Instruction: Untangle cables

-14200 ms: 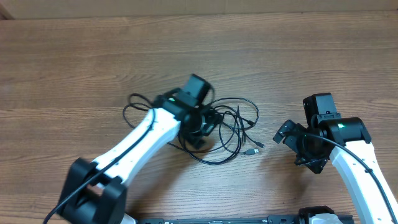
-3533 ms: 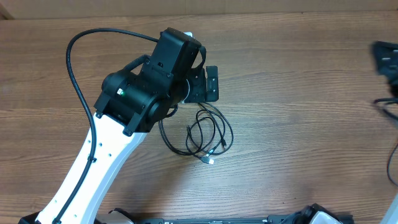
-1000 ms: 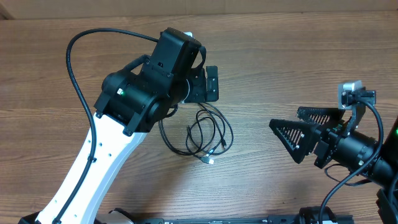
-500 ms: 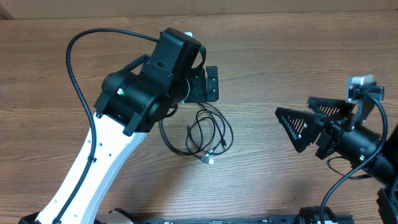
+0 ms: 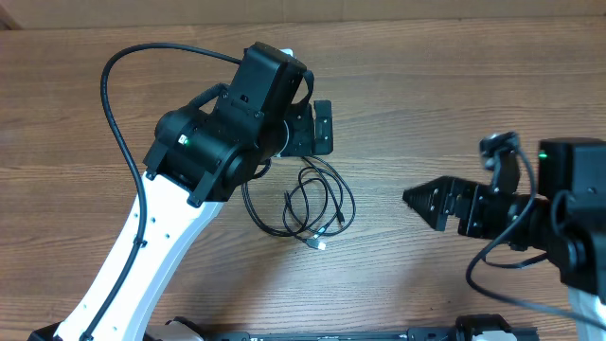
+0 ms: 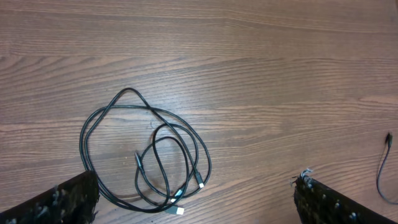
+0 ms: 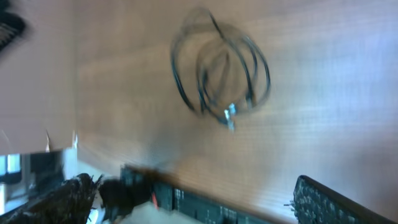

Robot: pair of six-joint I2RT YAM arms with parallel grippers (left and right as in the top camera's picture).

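One black cable lies coiled in loose loops on the wooden table, its plug ends at the coil's near side. In the left wrist view the coil sits just ahead of my left gripper, which hangs above it, open and holding nothing. In the overhead view the left gripper is just beyond the coil. A second thin black cord end shows at the left wrist view's right edge. My right gripper is to the right of the coil, pointing at it, open and holding nothing. Its own view is blurred, with the coil far ahead.
The left arm's thick black wiring arcs over the table's left side. The table's front edge with a dark rail shows in the right wrist view. Bare wood lies behind and between the arms.
The right arm has swung and rolled, so its fingers now overlap and point left toward the coil. The left arm has risen and turned, and the coil has changed shape.
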